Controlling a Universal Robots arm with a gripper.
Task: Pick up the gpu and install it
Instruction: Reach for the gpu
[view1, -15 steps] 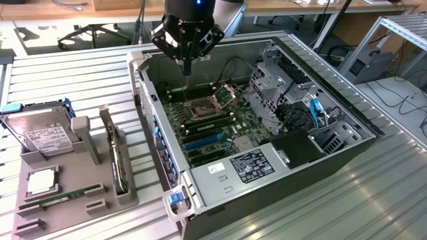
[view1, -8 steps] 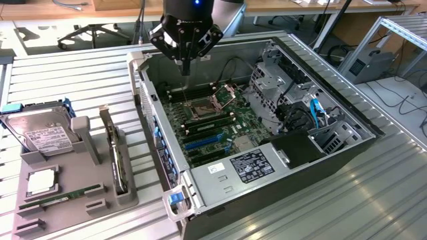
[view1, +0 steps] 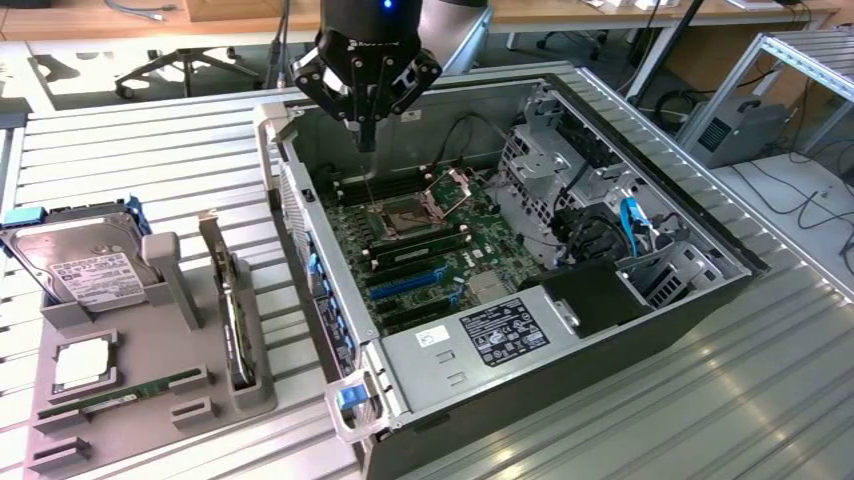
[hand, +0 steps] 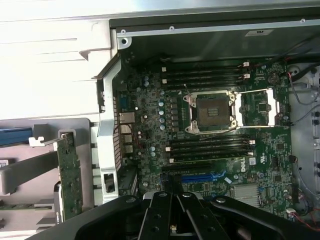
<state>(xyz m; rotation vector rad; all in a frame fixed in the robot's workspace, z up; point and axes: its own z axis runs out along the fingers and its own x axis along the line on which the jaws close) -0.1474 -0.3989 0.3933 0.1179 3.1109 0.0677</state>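
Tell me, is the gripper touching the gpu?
Apart. The exterior view shows the gripper over the open case, the gpu standing in its tray outside.

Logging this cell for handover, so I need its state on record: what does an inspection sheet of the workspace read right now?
Surface: slatted metal table carrying a grey parts holder and an open computer case.
Job's things: gpu stands on edge in the holder, not gripped; motherboard lies exposed in the case.
Clutter: hard drive, processor chip and memory stick in the holder.
Grippers: gripper shut, empty, hanging above the motherboard.
Cables: blue cables inside the case; black cables beyond the table.
Surroundings: office chair.
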